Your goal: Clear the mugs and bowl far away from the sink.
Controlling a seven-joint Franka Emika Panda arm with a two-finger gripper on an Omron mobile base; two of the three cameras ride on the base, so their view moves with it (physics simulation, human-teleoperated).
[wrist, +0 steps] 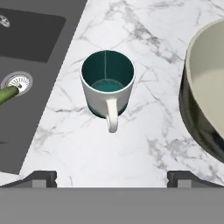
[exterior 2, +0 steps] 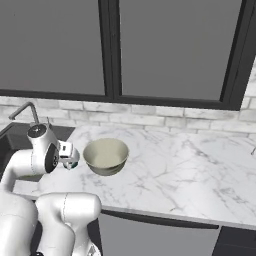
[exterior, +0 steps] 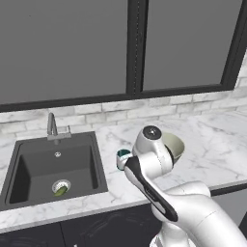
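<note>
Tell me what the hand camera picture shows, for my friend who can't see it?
A white mug with a teal inside stands upright on the marble counter, below the open claw, its handle pointing toward the camera. The dark sink with its silver drain lies to the picture's left, and the big pale bowl sits to the right.

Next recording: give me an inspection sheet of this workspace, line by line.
Surface: white marbled counter, no spills seen.
Job's things: white mug with teal inside upright on the counter between the sink and the bowl, handle towards the camera in the hand view; bowl upright, apart from the mug.
Clutter: a green item lies at the sink drain.
Grippers: gripper hangs above the mug, jaws open, holding nothing.
Cables: nothing seen.
Surroundings: steel faucet, brick backsplash, dark window panes.
</note>
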